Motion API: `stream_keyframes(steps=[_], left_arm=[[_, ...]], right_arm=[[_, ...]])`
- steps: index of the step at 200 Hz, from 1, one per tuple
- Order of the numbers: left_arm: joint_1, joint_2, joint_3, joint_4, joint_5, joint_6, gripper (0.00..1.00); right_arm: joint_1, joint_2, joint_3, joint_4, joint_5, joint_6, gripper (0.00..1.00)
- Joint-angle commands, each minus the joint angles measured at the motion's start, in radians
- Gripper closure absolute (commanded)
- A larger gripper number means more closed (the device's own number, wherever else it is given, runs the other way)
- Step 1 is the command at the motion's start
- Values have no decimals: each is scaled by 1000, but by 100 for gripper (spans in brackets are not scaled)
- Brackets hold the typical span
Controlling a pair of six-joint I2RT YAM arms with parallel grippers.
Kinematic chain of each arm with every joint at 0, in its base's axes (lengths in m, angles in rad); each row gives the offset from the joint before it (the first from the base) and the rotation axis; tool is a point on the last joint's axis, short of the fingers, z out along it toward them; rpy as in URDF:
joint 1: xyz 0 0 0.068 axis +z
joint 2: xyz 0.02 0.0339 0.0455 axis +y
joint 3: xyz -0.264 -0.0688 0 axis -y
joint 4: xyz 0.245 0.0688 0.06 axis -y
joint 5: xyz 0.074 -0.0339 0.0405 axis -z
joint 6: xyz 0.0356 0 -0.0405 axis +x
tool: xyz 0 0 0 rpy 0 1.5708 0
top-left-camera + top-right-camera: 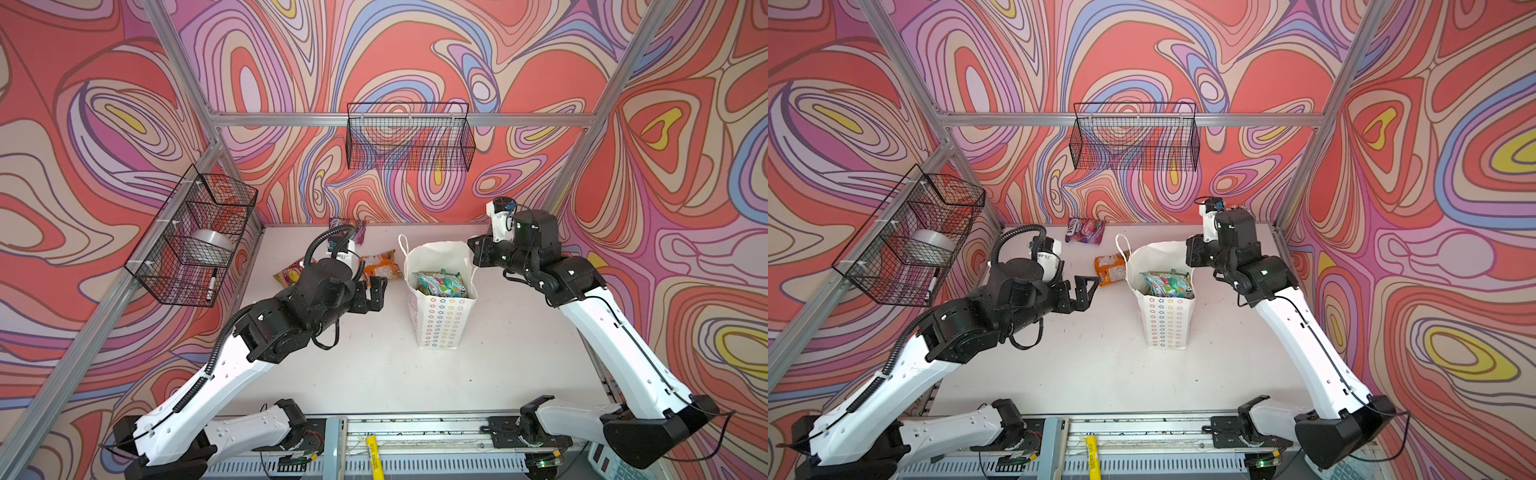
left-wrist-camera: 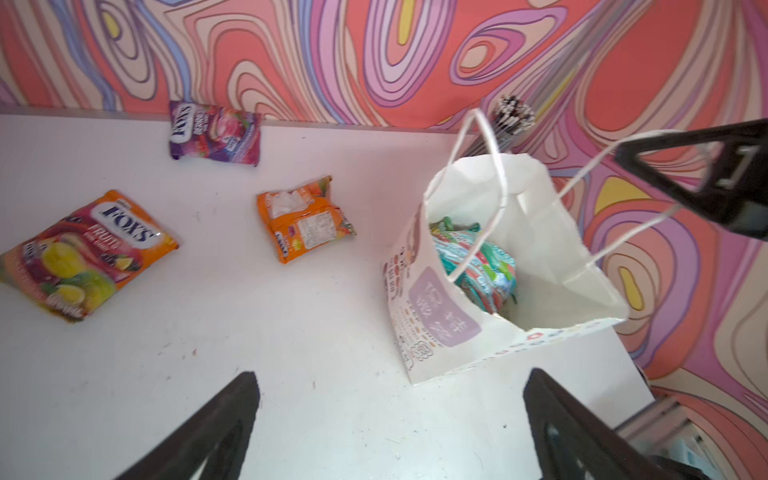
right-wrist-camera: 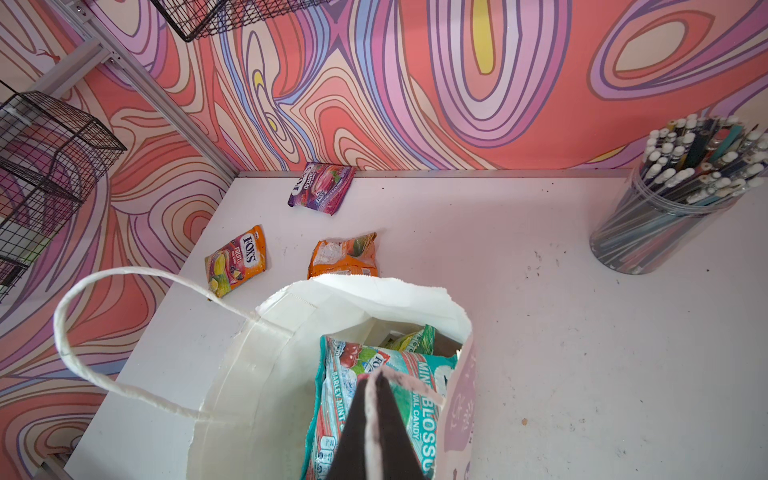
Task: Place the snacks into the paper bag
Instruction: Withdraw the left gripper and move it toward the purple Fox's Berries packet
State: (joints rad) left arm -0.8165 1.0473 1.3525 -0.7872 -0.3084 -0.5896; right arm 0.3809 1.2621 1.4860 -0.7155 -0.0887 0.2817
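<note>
The white paper bag (image 1: 439,320) (image 1: 1165,324) stands upright mid-table. A teal snack packet (image 1: 440,282) (image 3: 332,395) lies on top inside it, with a green one under it. My right gripper (image 3: 376,374) (image 1: 476,253) is shut on the bag's cord handle (image 2: 623,232) at its far right rim. My left gripper (image 2: 390,415) (image 1: 376,291) hangs open and empty just left of the bag. Three snacks lie on the table beyond it: a purple packet (image 2: 214,133) (image 1: 1086,230), a face-down orange one (image 2: 305,220) (image 1: 382,268) and an orange FOX'S one (image 2: 87,253) (image 3: 235,259).
A black wire basket (image 1: 409,137) hangs on the back wall. Another wire basket (image 1: 195,241) on the left wall holds a tape roll and a pen. A clear jar of pencils (image 3: 673,195) stands at the back right. A yellow marker (image 1: 374,455) lies on the front rail.
</note>
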Motion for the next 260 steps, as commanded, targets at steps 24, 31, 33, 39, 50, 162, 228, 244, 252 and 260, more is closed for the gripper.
stream_keyframes(steps=[24,31,33,39,50,162,228,244,252,260], left_arm=[[156,40,-106,57,-1,-24,0],[197,67,-124,82,39,-21,0],[208,76,-127,89,50,-22,0],[240,108,-133,107,86,-22,0],[303,187,-134,146,146,-9,0],[532,1309,811,43,208,250,0],[618,1556,1103,92,257,207,5],[642,1575,1103,118,300,170,7],[654,1583,1104,130,330,145,7],[668,1591,1101,147,380,119,8]], right_arm=[[3,-20,-13,51,24,-7,100],[4,-20,-13,52,27,-9,100],[3,-20,-13,52,28,-9,100],[3,-18,-15,54,30,-10,100],[3,-18,-16,54,32,-13,100],[2,-7,-26,64,92,-33,100],[3,27,-20,63,110,-41,100],[2,34,-19,62,110,-41,100],[3,37,-20,63,109,-41,100],[3,39,-21,63,107,-40,100]])
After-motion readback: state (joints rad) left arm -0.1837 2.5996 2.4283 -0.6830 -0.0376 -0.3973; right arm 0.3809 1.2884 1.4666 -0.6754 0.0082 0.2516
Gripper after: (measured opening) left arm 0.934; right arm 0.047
